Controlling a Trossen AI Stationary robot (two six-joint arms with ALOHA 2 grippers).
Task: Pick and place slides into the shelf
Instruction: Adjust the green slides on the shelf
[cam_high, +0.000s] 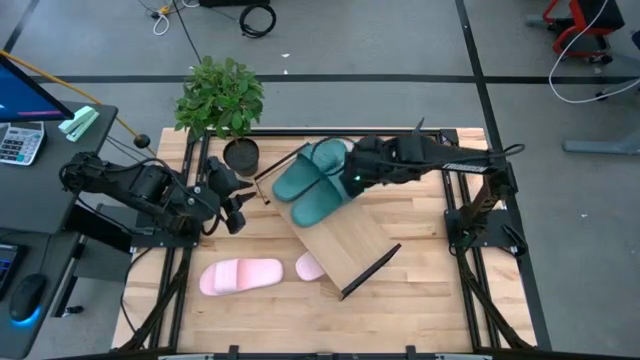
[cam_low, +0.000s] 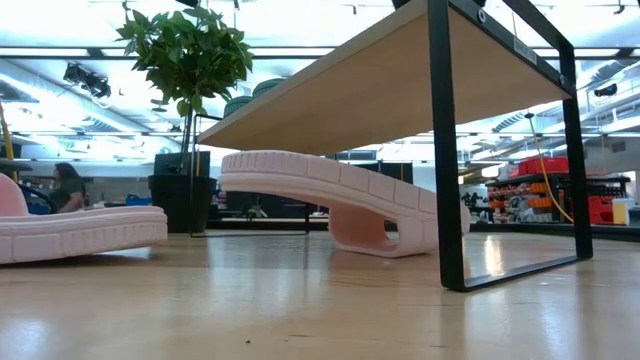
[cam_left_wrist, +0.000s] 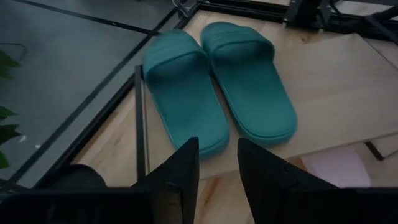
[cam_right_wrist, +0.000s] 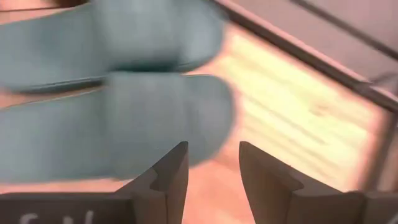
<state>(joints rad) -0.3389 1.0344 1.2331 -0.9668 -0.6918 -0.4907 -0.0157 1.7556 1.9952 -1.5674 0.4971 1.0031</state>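
Two teal slides lie side by side, soles down, on the far-left end of the shelf, which stands slantwise on the table. My right gripper hovers open just above the teal slides, with nothing between its fingers. My left gripper stands open to the left of the shelf, aimed at the teal slides and apart from them. One pink slide lies on the table at the near left. A second pink slide lies partly under the shelf board, one end on the table and the other raised.
A potted plant stands at the table's far left corner, close behind my left gripper. One of the shelf's black end bars stands on the table near the front. Bare tabletop lies to the near right.
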